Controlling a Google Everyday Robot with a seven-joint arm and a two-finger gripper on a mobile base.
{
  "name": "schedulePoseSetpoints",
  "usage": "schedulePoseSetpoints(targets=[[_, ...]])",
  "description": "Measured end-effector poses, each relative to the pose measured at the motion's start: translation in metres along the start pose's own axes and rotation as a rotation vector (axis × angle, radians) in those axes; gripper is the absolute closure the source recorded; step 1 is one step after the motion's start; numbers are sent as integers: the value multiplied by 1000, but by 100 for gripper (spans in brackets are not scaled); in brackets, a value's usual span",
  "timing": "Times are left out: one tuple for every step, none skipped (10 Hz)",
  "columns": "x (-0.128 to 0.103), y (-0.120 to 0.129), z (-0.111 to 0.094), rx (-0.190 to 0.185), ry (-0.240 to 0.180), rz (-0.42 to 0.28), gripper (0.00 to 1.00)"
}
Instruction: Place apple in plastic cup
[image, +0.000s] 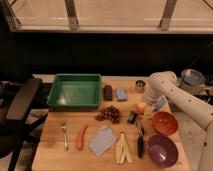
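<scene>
The apple (141, 108), small and yellow-orange, sits on the wooden table (50, 150) right of centre. The pale blue plastic cup (160, 103) stands just right of it, partly behind the white arm. My gripper (146, 103) is at the lower end of the white arm, which comes in from the right. It hangs directly over the apple's right side, between apple and cup. The arm hides how the gripper meets the apple.
A green tray (75, 91) is at back left, and a shiny metal cup (140, 85) stands left of the arm. A red bowl (165, 122) and a purple bowl (161, 150) are at the right front. Grapes (109, 114), a carrot (81, 136), a fork (64, 135) and a dark object (132, 117) lie mid-table. A chair (20, 100) stands at the left.
</scene>
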Motion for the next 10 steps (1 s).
schedulePoseSetpoints(targets=[[1,3,2,-4,-28,1,39],[-1,6,1,0,-34,-4,49],[-10,4,-5,17,-44,-18,60],[-15,5,-14,33,-53,-27,70],[-18,5,-24,48,-61,-33,78],[-27,4,-40,70,-72,-46,89],[-34,2,-54,90,-76,-56,96],[-37,-1,-73,117,-74,-54,100],[-37,-5,-91,148,-68,-49,100],[-34,-10,-109,181,-58,-39,100]])
